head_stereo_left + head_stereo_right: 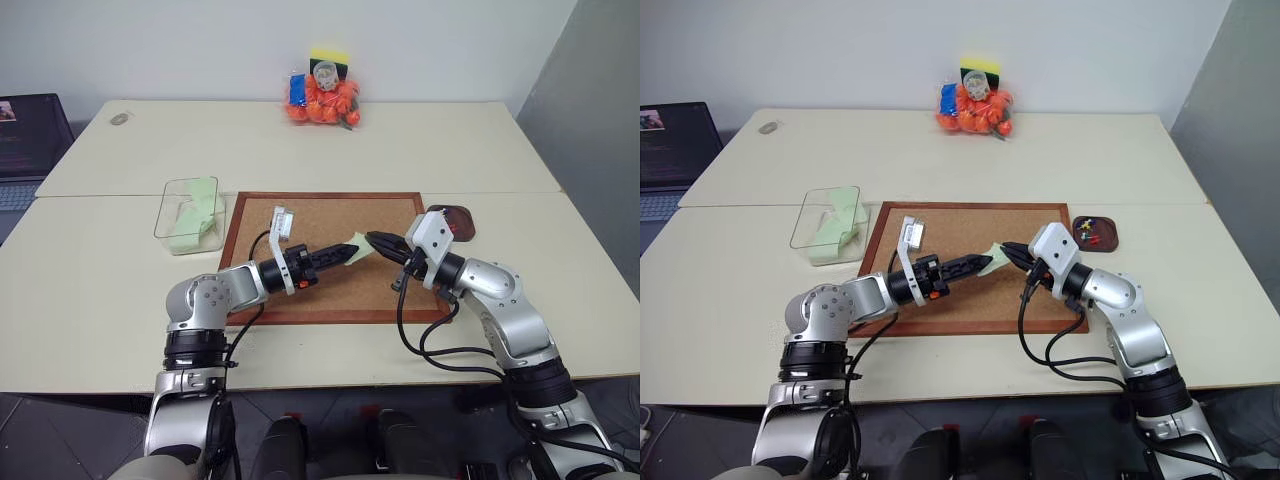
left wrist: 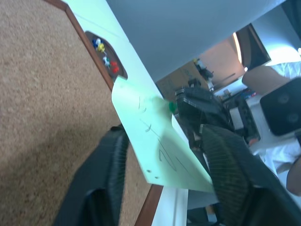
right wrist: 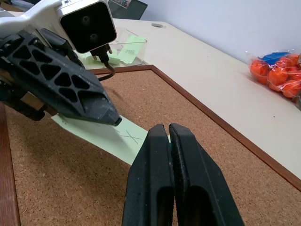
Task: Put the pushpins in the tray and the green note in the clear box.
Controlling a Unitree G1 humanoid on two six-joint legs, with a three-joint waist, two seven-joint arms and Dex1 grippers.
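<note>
Green note (image 1: pixel 357 252): held up over the corkboard (image 1: pixel 330 258), between the two gripper tips, pen marks on its face.
Left gripper (image 1: pixel 346 256): level, pointing toward the right one; fingers (image 2: pixel 110 165) either side of the note, narrowly apart; contact with the paper not clear.
Right gripper (image 1: pixel 372 240): fingers pressed together at the note's far edge, a green pin head (image 2: pixel 172 107) just at their tips.
Tray (image 1: pixel 1095 233): on the table just off the corkboard's right edge, several pushpins (image 1: pixel 1088 229) inside, red among them.
Clear box (image 1: pixel 190 214): left of the corkboard, bent pale green sheets (image 1: pixel 200 217) inside.
Table (image 1: pixel 120 290): bag of orange things (image 1: pixel 322 98) at the far edge.
</note>
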